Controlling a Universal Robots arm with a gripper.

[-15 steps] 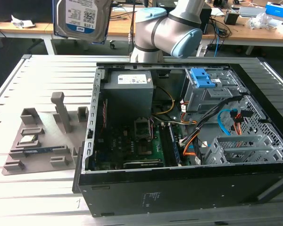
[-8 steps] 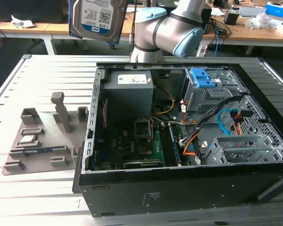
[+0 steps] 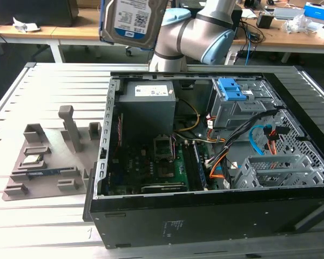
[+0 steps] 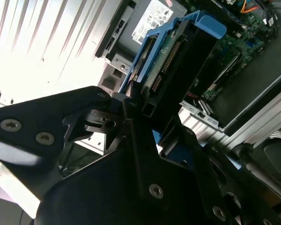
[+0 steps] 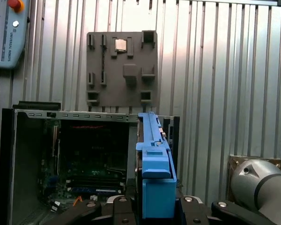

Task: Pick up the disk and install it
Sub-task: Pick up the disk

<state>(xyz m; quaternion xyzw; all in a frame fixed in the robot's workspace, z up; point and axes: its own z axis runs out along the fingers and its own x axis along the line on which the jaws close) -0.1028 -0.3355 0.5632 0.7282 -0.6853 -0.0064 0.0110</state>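
Well, each cam gives us sth of its own. The exterior view gives us the flat face of the disk [image 3: 132, 21] w/ its white-and-blue label. It is high up in the air next to the arm [image 3: 205, 32], touching neither the table [image 3: 21, 97] nor the PC case [image 3: 205, 226]. The second wrist view gives us the disk's underside w/ a green board and a row of pins, plus the blue frame around it. The first wrist view gives us the disk edge-on from above, so we mostly see blue plastic.

The table is metal w/ long slats. The PC case lies open on its side along the table's near edge, toward the exterior view's right. Inside we see a grey power box [image 3: 148, 102], a green board, a blue latch piece [image 3: 230, 89] and orange & blue cables. A grey tray [image 3: 43, 178] lies flat just beside the case, toward the table's edge at the exterior view's left. A grey controller [image 5: 7, 33] w/ a red button is well apart from the case. Behind the table stand wooden desks [image 3: 70, 29] w/ boxes and wires.

The gripper [image 4: 147, 110] is black and squeezed tight on the disk, one finger on each side.
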